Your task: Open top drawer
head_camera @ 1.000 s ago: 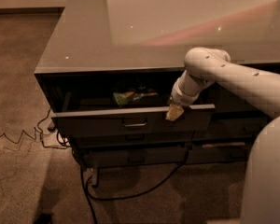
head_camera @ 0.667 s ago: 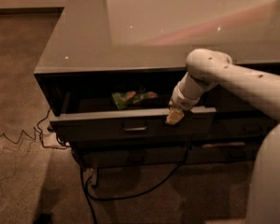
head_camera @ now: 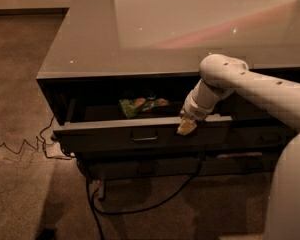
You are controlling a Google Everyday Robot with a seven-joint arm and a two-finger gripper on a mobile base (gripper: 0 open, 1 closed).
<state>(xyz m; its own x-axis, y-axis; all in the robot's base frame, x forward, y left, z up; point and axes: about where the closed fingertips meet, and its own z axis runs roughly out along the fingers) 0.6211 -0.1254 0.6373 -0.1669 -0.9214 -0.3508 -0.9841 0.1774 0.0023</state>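
The top drawer (head_camera: 110,135) is a wide dark-grey drawer under the counter, pulled partly out, with a small rectangular pull handle (head_camera: 144,135) at its centre. A green and yellow packet (head_camera: 142,104) lies inside it. My gripper (head_camera: 186,126) sits at the top edge of the drawer front, right of the handle, at the end of the white arm (head_camera: 250,86) that comes in from the right.
The glossy grey counter top (head_camera: 140,29) covers the cabinet. A lower drawer (head_camera: 155,166) sits shut below. Black cables (head_camera: 140,204) trail on the carpet in front, and more wires (head_camera: 20,146) lie at the left. My white base (head_camera: 287,194) fills the lower right.
The drawer has slid further out toward the camera, and my gripper has moved with its front edge.
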